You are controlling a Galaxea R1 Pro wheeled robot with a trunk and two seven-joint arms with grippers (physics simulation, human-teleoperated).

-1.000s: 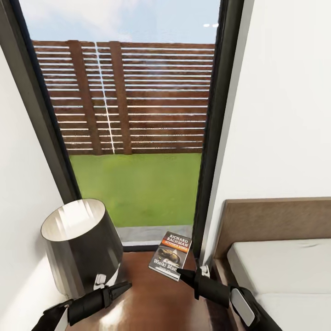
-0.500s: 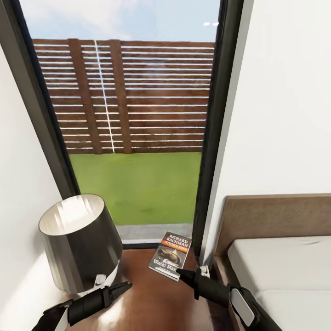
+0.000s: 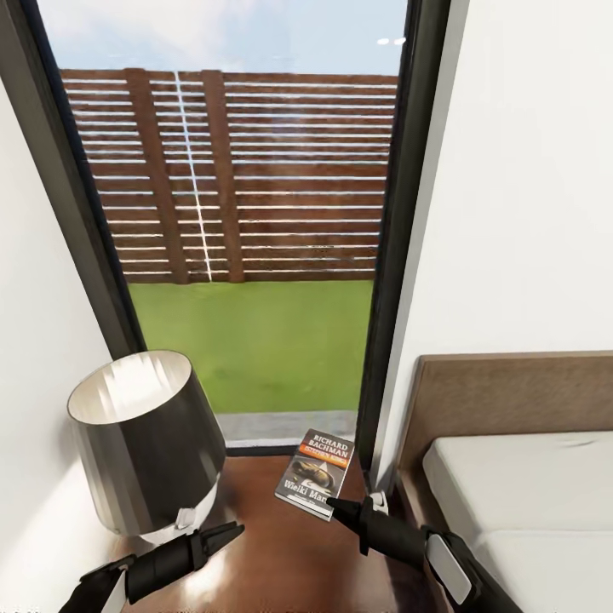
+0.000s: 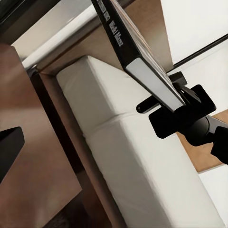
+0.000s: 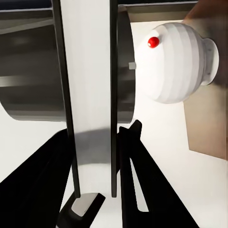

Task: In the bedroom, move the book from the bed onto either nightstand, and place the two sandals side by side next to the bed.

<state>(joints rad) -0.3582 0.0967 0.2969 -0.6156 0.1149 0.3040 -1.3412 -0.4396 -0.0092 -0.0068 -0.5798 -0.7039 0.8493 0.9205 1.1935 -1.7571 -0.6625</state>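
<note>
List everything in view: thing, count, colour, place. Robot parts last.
book: one, dark cover with orange band, held above the nightstand, near the window
nightstand: one, glossy reddish-brown, between wall and bed
lamp: one, dark shade on white round base, on the nightstand by the wall
bed: one, brown headboard, light mattress, beside the nightstand
window: one, dark frame, showing slatted fence and grass
left end effector: one, black, over the nightstand near the lamp
right end effector: one, black, clamped on the book's near edge
</note>
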